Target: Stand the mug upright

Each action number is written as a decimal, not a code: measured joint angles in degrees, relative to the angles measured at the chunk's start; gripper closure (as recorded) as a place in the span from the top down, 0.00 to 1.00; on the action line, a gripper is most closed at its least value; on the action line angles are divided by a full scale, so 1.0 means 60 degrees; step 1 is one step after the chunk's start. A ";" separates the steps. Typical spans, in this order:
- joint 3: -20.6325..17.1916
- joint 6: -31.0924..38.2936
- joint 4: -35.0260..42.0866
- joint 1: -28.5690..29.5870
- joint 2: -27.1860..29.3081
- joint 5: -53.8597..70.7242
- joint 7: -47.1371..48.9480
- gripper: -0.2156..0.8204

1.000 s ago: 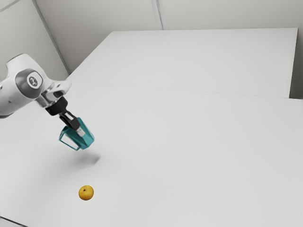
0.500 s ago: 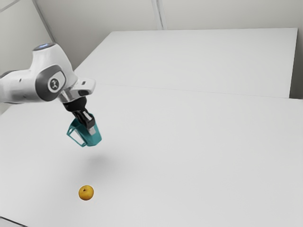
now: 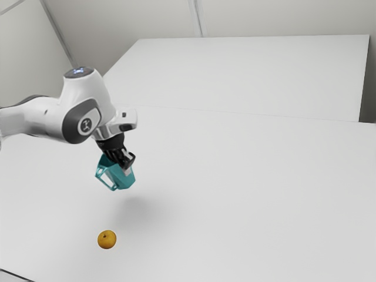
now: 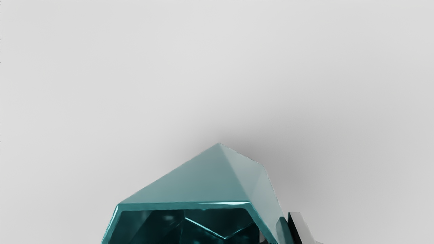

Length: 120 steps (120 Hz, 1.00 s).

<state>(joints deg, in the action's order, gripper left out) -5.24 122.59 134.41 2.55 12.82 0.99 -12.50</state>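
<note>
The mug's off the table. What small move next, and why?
I'd probably turn the gripper slightly to level the mug before lowering it: it hangs tilted above the table, base toward the exterior view's right, its shadow below and apart from it.

The teal mug [image 4: 190,184] was showing its open mouth with an angular, shiny rim [image 4: 217,205], and its inside was dark and faceted. Its outer wall was paler, with flat faces which met in clear edges. Just beside this wall was one finger [image 4: 300,227], light grey and black. Around the mug was the pale table [image 4: 101,84], where a soft shadow [image 4: 291,145] was seen.
</note>
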 joint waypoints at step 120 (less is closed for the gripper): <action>-0.0170 0.1861 0.0791 -0.0460 -0.0983 0.0928 0.3028 0.04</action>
<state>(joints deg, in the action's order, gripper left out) -6.26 133.75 139.15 -0.21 6.92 6.56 5.67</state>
